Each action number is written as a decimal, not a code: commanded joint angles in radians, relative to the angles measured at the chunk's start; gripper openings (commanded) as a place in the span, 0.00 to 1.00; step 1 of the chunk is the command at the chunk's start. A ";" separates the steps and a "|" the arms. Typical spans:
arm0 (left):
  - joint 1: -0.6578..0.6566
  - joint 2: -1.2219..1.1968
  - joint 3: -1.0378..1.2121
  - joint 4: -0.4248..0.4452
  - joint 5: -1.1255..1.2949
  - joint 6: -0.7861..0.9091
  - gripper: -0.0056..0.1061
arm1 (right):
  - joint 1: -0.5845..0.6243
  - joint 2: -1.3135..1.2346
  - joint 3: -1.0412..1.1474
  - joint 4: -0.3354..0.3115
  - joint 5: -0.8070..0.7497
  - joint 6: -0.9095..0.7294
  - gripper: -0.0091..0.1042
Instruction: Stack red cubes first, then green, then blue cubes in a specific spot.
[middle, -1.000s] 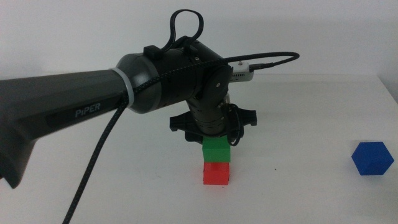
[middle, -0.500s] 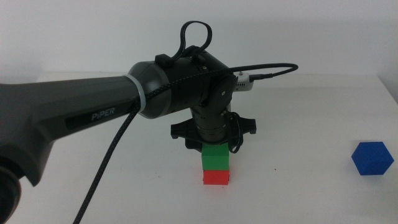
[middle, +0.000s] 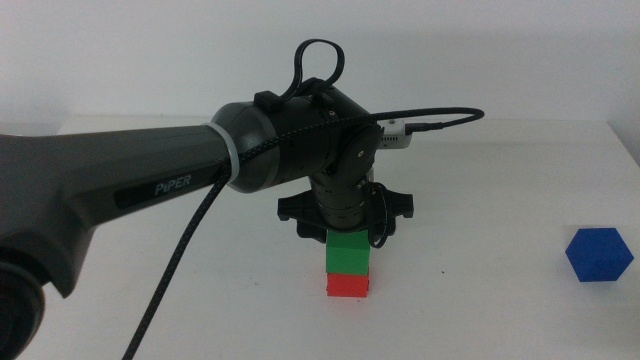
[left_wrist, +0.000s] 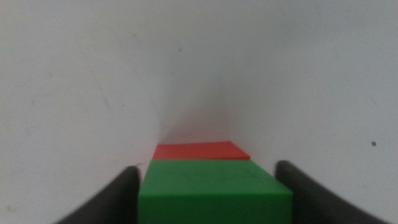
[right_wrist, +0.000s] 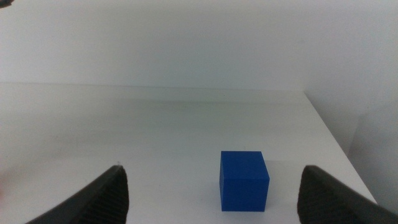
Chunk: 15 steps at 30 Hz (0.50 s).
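The green cube (middle: 348, 252) sits on top of the red cube (middle: 348, 286) near the table's middle. My left gripper (middle: 347, 232) comes down from above, its jaws opening on either side of the green cube. The left wrist view shows the green cube (left_wrist: 211, 190) between the jaws, with the red cube (left_wrist: 199, 151) under it. The blue cube (middle: 598, 255) lies alone at the far right. My right gripper (right_wrist: 212, 169) is out of the middle view. It hangs open and empty, with the blue cube (right_wrist: 244, 180) a short way ahead of it.
The white table (middle: 480, 300) ends at its right edge just past the blue cube. The left arm's dark body and cable (middle: 150, 180) cover the left half of the middle view. A white wall stands behind the table.
My left gripper has come down with the green cube, closing the gap until the cube rests on the red one. The blue cube has not moved.
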 joint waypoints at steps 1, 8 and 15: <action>-0.001 0.001 -0.002 -0.002 -0.021 0.024 0.75 | -0.009 -0.005 0.003 -0.009 -0.008 -0.004 0.90; -0.001 -0.149 -0.061 0.002 0.021 0.232 0.89 | -0.009 -0.005 0.003 -0.009 -0.008 -0.004 0.90; 0.047 -0.563 -0.007 0.019 0.194 0.593 0.89 | -0.009 -0.005 0.003 -0.009 -0.008 -0.004 0.90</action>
